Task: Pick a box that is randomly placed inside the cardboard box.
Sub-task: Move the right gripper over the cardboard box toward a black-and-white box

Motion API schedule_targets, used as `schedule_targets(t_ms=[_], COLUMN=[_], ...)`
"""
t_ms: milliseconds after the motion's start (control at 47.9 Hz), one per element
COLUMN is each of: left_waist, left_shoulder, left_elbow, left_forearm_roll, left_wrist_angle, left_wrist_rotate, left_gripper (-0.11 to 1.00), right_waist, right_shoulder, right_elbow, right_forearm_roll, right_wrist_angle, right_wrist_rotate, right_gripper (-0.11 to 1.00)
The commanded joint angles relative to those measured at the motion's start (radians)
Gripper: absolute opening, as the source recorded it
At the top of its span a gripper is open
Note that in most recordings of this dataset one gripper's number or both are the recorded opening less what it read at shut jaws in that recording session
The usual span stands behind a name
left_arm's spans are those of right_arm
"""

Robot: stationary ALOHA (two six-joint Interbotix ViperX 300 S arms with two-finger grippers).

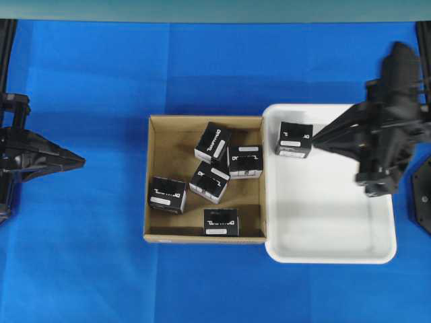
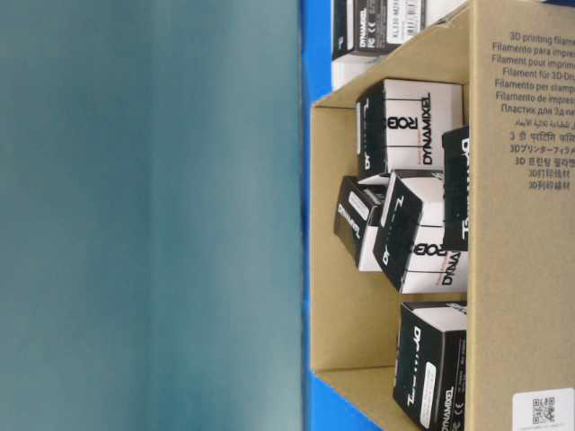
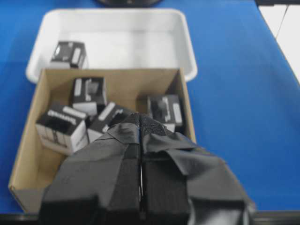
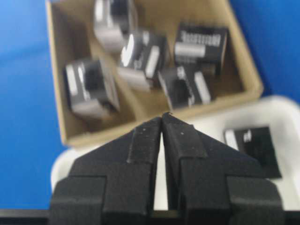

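The brown cardboard box [image 1: 149, 182] sits mid-table with several black boxes lying in it, such as one near its front wall [image 1: 221, 221] and one at its left [image 1: 167, 194]. One more black box [image 1: 293, 140] lies in the white tray [image 1: 330, 215], at its far left corner. My right gripper [image 1: 315, 138] hovers over the tray just right of that box, shut with nothing between its fingers; the wrist view shows its tips [image 4: 162, 116] pressed together and the box [image 4: 255, 149] off to the side. My left gripper [image 1: 81, 161] is shut and empty, left of the carton.
Blue tabletop [image 1: 81, 269] surrounds the carton and tray, which touch side by side. The left wrist view looks across the carton [image 3: 28, 145] to the tray [image 3: 122, 37]. In the table-level view a blurred teal surface [image 2: 144, 215] fills the left half beside the carton's wall [image 2: 517, 269].
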Motion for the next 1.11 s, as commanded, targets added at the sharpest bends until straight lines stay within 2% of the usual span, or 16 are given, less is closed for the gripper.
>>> schedule_targets(t_ms=[0, 104, 292, 376, 522, 835, 1085], left_waist=[0.006, 0.009, 0.009, 0.009, 0.011, 0.011, 0.012], left_shoulder=[0.003, 0.003, 0.005, 0.005, 0.006, 0.005, 0.003], left_elbow=[-0.028, -0.029, -0.035, -0.035, -0.035, -0.037, -0.037], left_forearm_roll=[0.003, 0.003, 0.003, 0.003, 0.003, 0.003, 0.003], left_wrist_angle=[0.000, 0.002, 0.003, 0.003, 0.003, 0.005, 0.003], left_wrist_rotate=[-0.002, -0.012, -0.086, -0.114, -0.121, -0.121, -0.123], left_gripper=[-0.06, -0.06, -0.06, -0.06, -0.06, -0.06, -0.06], right_waist=[0.002, 0.002, 0.003, 0.003, 0.002, -0.011, -0.028], right_shoulder=[0.081, 0.179, 0.380, 0.456, 0.575, 0.732, 0.788], right_elbow=[-0.095, -0.193, -0.397, -0.494, -0.618, -0.716, -0.719], right_forearm_roll=[0.008, 0.008, 0.029, 0.026, 0.008, -0.003, -0.006], right_wrist_angle=[0.106, 0.212, 0.413, 0.503, 0.615, 0.652, 0.637], right_wrist_rotate=[-0.002, -0.002, -0.003, -0.012, -0.040, -0.126, -0.176], right_gripper=[0.08, 0.08, 0.08, 0.08, 0.08, 0.08, 0.08])
